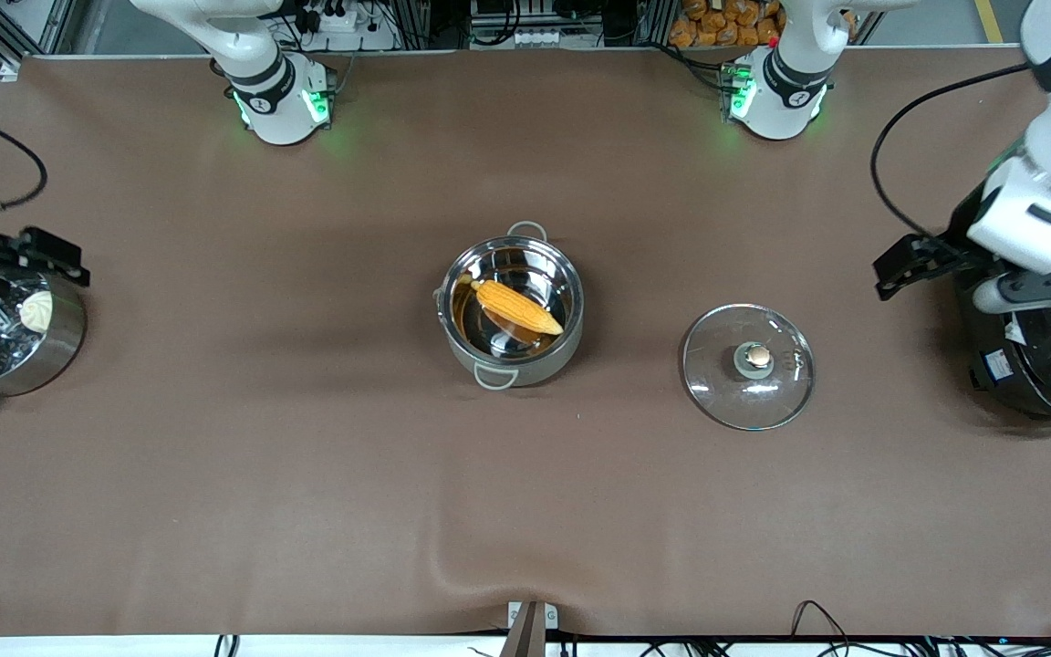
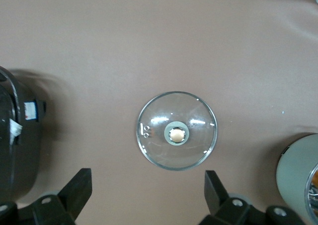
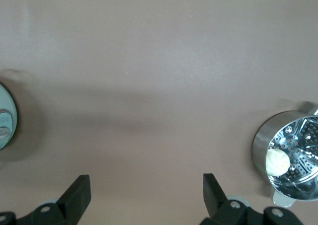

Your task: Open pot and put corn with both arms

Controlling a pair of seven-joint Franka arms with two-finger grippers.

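Note:
The shiny steel pot (image 1: 512, 310) stands open in the middle of the table. The yellow-orange corn (image 1: 518, 308) lies inside it, across its bottom. The glass lid (image 1: 748, 367) lies flat on the cloth beside the pot, toward the left arm's end, with its copper knob (image 1: 756, 356) up. The left wrist view shows the lid (image 2: 177, 130) and the pot's wall (image 2: 298, 178). My left gripper (image 1: 910, 265) (image 2: 147, 195) is open and empty, raised by the black cooker. My right gripper (image 1: 33, 257) (image 3: 146, 197) is open and empty, raised over the steamer pot's rim.
A steel steamer pot (image 1: 5, 338) (image 3: 290, 158) with a white bun (image 1: 36, 310) (image 3: 276, 161) stands at the right arm's end. A large black cooker (image 1: 1045, 365) (image 2: 17, 150) stands at the left arm's end. Brown cloth (image 1: 306, 474) covers the table.

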